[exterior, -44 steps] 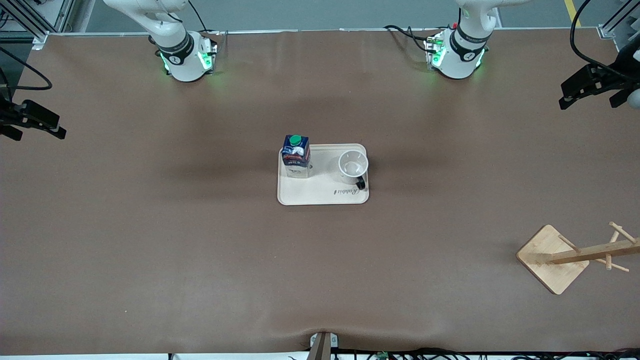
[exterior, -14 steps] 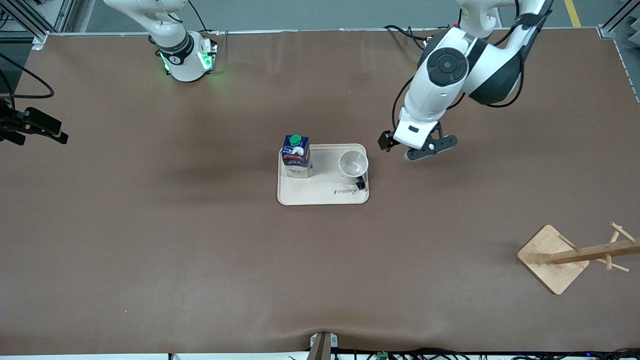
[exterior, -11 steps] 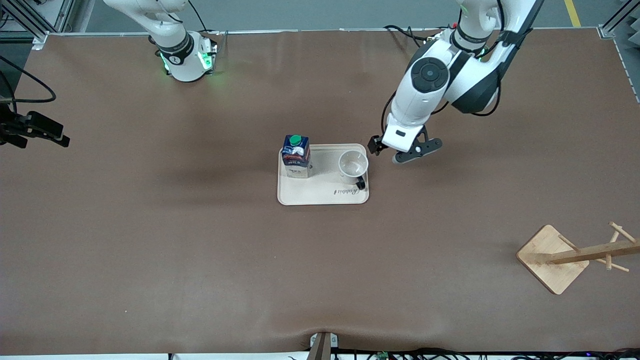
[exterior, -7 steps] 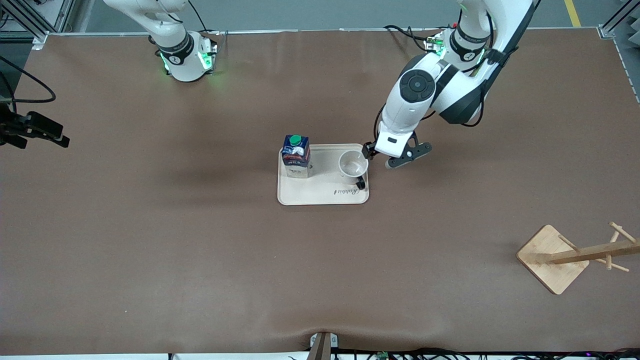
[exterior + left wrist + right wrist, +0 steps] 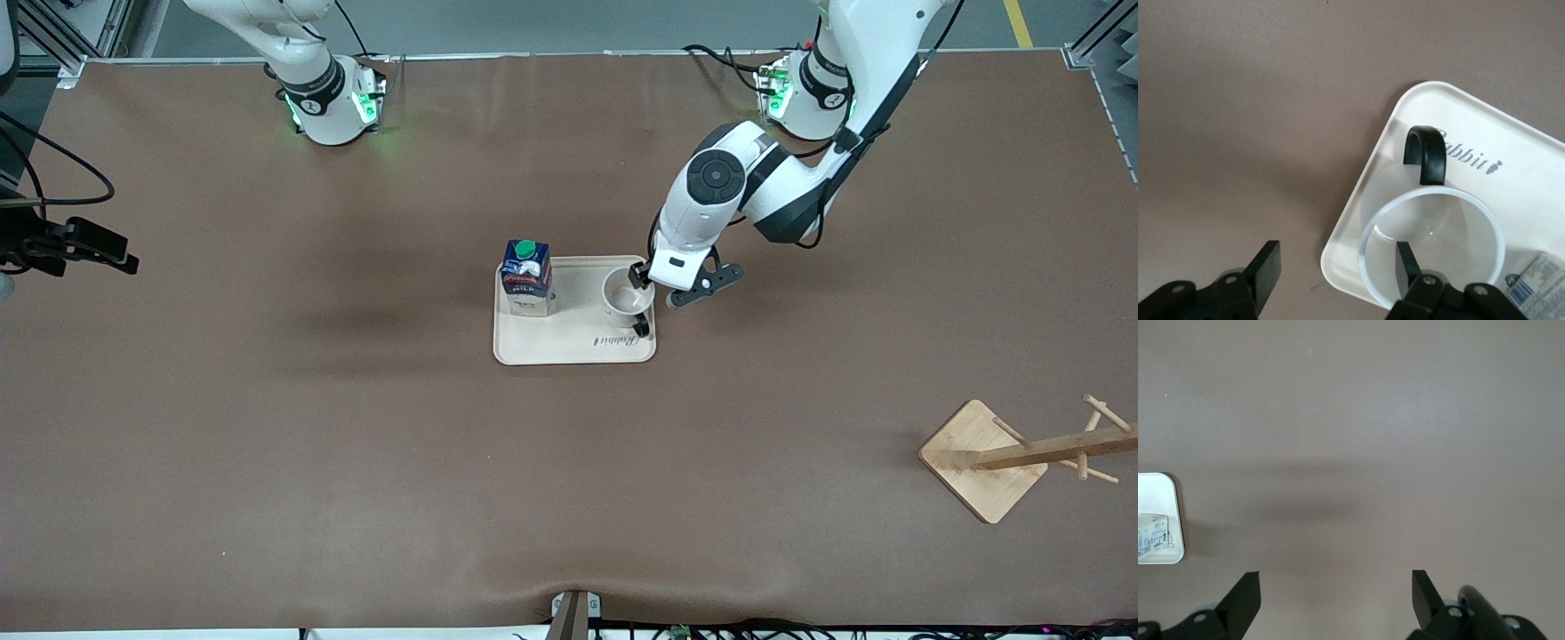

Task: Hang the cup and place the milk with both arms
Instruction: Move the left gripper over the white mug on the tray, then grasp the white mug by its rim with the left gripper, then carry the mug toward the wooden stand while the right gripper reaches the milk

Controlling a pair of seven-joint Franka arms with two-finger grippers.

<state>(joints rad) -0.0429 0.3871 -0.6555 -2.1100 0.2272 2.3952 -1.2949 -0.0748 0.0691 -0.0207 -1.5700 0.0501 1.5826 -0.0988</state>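
The white cup (image 5: 628,293) stands upright on a cream tray (image 5: 569,345) at the table's middle, its black handle (image 5: 642,327) toward the front camera. The milk (image 5: 526,277) stands on the same tray, toward the right arm's end. My left gripper (image 5: 665,286) is open at the cup. In the left wrist view (image 5: 1337,263) one finger (image 5: 1406,261) is inside the cup's (image 5: 1438,230) rim and the other (image 5: 1266,265) is over bare table beside the tray (image 5: 1518,167). My right gripper (image 5: 111,252) is open and empty over bare table at the right arm's end; it also shows in the right wrist view (image 5: 1335,587).
A wooden cup rack (image 5: 1013,458) with pegs stands near the front camera at the left arm's end. The carton's pale lower part shows in the left wrist view (image 5: 1538,288) and in the right wrist view (image 5: 1151,537) on the tray's corner (image 5: 1175,520).
My left arm has swung in from its end of the table and brought its open gripper down to the cup. My right gripper has shifted slightly toward the tray.
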